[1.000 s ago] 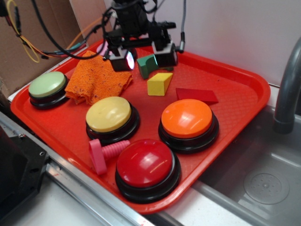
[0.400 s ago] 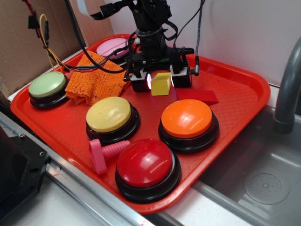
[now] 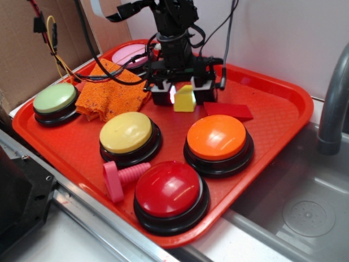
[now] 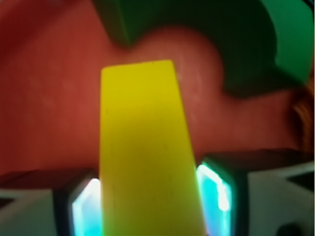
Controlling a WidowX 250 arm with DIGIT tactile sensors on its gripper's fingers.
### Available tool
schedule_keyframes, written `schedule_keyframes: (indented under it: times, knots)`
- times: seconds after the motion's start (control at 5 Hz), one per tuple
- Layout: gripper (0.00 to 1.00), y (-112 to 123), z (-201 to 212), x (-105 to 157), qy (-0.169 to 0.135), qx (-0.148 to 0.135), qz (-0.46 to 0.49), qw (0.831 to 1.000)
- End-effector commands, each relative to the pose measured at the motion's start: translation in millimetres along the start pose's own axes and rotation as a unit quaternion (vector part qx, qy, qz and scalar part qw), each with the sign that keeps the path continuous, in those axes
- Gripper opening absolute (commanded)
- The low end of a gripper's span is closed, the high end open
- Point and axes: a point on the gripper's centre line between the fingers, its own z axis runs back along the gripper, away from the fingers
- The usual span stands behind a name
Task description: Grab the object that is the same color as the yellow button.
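The object, a small yellow wedge block [image 3: 184,99], stands on the red tray [image 3: 275,136] behind the yellow button [image 3: 126,132]. My gripper [image 3: 182,96] is down over it, one finger on each side. In the wrist view the yellow block [image 4: 145,162] fills the gap of the gripper [image 4: 147,206], and both glowing pads [image 4: 216,196] press against its sides. The block still rests on the tray floor.
A green arch block [image 4: 290,44] lies just beyond the yellow one. A flat red block [image 3: 229,111] is to the right, an orange cloth [image 3: 112,90] to the left. Orange [image 3: 216,136], red [image 3: 169,188], green [image 3: 54,98] and pink [image 3: 131,54] buttons and a pink screw [image 3: 117,179] share the tray. A sink [image 3: 305,213] lies right.
The gripper dropped around the yellow block. Its fingers have since drawn in onto the block's sides, and the block has turned slightly.
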Motion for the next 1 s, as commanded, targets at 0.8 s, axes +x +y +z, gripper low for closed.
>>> schedule_keyframes:
  times: [0.8]
  knots:
    - [0.00,38,171,-9,-0.094,-0.072,-0.155,0.981]
